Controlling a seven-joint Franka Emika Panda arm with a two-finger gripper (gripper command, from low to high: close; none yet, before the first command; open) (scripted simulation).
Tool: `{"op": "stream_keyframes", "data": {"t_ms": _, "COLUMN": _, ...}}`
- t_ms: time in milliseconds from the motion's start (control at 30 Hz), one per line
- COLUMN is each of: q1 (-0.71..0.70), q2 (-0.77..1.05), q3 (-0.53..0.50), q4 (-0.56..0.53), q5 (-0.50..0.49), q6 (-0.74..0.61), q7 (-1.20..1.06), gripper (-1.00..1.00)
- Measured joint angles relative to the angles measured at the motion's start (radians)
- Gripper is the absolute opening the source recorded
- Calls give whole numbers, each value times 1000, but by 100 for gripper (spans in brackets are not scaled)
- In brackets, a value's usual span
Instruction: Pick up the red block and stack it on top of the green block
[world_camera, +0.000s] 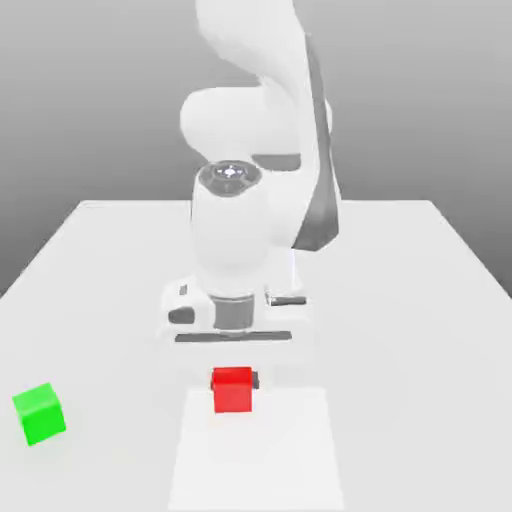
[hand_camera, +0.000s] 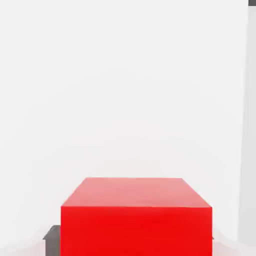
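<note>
Sim render, not a real room; plain white table (world_camera: 420, 300), flat grey backdrop w/ no walls or furniture; bare lab-style test bench.

The red block (hand_camera: 136, 220) runs off the hand view's edge, so its lower part is cut off. It hides most of the gripper (world_camera: 233, 378) fingers (hand_camera: 52, 235). The arm's (world_camera: 250, 120) top leaves the exterior view.

No readable text, label, brand, number or sign appeared on anything in either view.
</note>
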Motion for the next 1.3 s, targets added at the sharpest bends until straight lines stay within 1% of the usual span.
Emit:
{"op": "stream_keyframes", "data": {"t_ms": 100, "q1": -32, "q2": -12, "q3": -28, "q4": 23, "q5": 8, "q6": -40, "q7": -92, "gripper": -100}}
{"op": "stream_keyframes", "data": {"t_ms": 300, "q1": -93, "q2": 19, "q3": -88, "q4": 93, "q5": 34, "q6": -87, "q7": -338, "gripper": -100}}
{"op": "stream_keyframes", "data": {"t_ms": 633, "q1": -260, "q2": 72, "q3": -130, "q4": 212, "q5": 52, "q6": -160, "q7": -735, "gripper": -100}}
{"op": "stream_keyframes", "data": {"t_ms": 967, "q1": -413, "q2": 108, "q3": -177, "q4": 330, "q5": 44, "q6": -229, "q7": -1113, "gripper": -100}}
{"op": "stream_keyframes", "data": {"t_ms": 1033, "q1": -422, "q2": 142, "q3": -173, "q4": 342, "q5": 58, "q6": -203, "q7": -1152, "gripper": -100}}
{"op": "stream_keyframes", "data": {"t_ms": 1167, "q1": -442, "q2": 248, "q3": -146, "q4": 350, "q5": 111, "q6": -107, "q7": -1199, "gripper": -100}}
{"op": "stream_keyframes", "data": {"t_ms": 1200, "q1": -449, "q2": 276, "q3": -136, "q4": 351, "q5": 125, "q6": -83, "q7": -1210, "gripper": 100}}
{"op": "stream_keyframes", "data": {"t_ms": 1300, "q1": -449, "q2": 276, "q3": -136, "q4": 351, "q5": 125, "q6": -83, "q7": -1210, "gripper": 100}}
